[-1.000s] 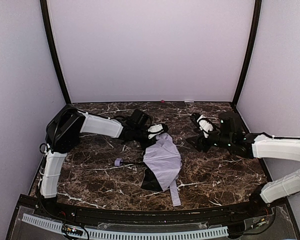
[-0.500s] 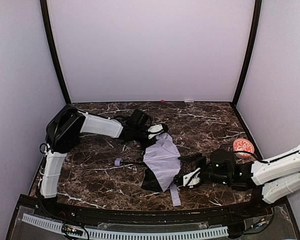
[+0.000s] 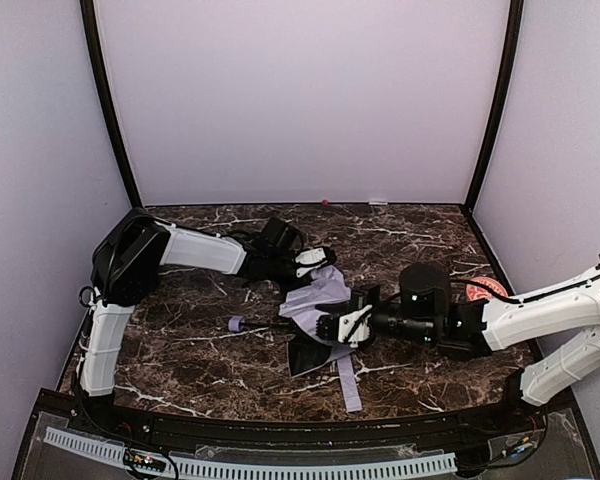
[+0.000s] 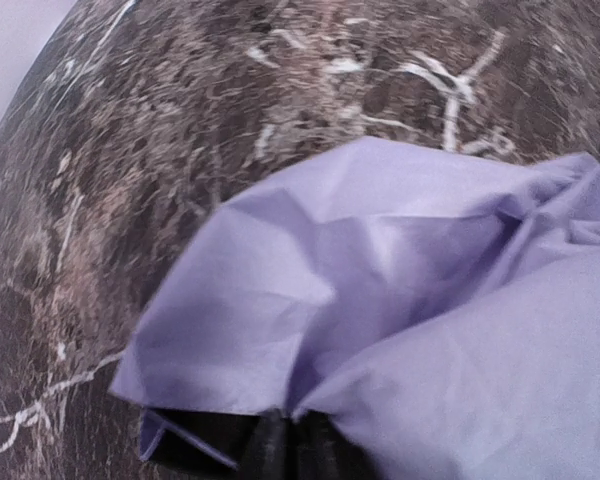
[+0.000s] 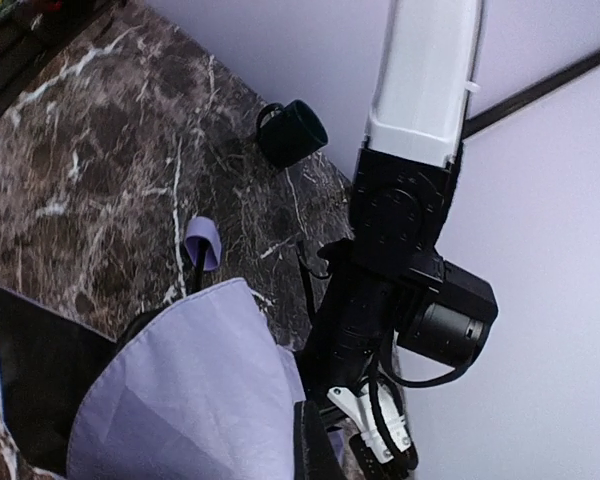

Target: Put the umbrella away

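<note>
The umbrella point(image 3: 318, 300) lies half folded in the middle of the table, with pale lavender fabric, black lining point(image 3: 308, 356) and a strap point(image 3: 348, 385) trailing toward the front. Its small lavender handle point(image 3: 237, 324) points left on a thin black shaft. My left gripper point(image 3: 314, 262) is shut on the fabric's far edge. In the left wrist view the fabric point(image 4: 400, 300) covers the lower right and runs down into the shut gripper point(image 4: 292, 445). My right gripper point(image 3: 342, 325) is shut on the fabric's right edge. The right wrist view shows fabric point(image 5: 180, 400) against its finger point(image 5: 315, 450) and the handle point(image 5: 204, 243) beyond.
A red-and-white patterned disc point(image 3: 485, 290) lies near the right wall, partly hidden behind my right arm. The left arm point(image 5: 400, 250) stands close in front of the right wrist camera. Lavender walls close in the marble table point(image 3: 180, 370) on three sides.
My right arm swung in from the right side to the umbrella and shut on its right edge, bunching the fabric. The left gripper kept its hold and place.
</note>
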Robot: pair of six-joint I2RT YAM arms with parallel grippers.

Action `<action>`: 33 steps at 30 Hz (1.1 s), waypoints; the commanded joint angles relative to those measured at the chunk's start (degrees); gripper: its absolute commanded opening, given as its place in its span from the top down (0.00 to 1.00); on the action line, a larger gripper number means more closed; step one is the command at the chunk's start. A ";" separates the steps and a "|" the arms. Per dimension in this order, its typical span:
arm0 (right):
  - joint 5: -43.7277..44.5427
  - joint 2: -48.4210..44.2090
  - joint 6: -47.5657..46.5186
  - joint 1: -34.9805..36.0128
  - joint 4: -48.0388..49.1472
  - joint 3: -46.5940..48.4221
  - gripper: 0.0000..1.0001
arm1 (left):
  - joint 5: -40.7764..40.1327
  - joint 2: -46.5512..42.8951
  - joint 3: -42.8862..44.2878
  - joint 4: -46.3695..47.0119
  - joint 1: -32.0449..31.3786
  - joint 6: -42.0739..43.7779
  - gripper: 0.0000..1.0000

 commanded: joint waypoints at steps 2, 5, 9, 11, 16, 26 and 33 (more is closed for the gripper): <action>-18.40 -2.17 26.36 -10.67 -5.59 3.72 1.00 | -4.30 -3.15 -0.55 -2.00 3.33 -2.68 0.54; -25.00 -0.37 39.01 -16.07 -5.83 4.95 1.00 | -4.66 -10.83 -7.48 7.26 4.21 -1.72 0.32; -30.13 4.90 48.22 -20.58 -5.72 7.90 1.00 | -4.75 -20.35 -14.67 15.11 5.07 -1.02 0.17; -31.71 7.74 51.41 -22.47 -5.84 9.69 1.00 | -6.05 -24.82 -16.21 14.01 5.00 -0.60 0.14; -29.75 13.48 55.31 -24.99 -9.27 15.46 1.00 | -8.00 -34.29 -19.09 4.46 2.75 -3.40 0.15; -21.14 19.40 66.83 -25.10 -20.40 24.57 1.00 | -12.29 -32.84 -15.34 -10.89 -18.42 -15.24 0.41; -23.08 18.32 72.86 -25.09 -16.16 21.43 1.00 | -24.82 -25.85 -13.51 -6.07 -22.16 -7.41 0.27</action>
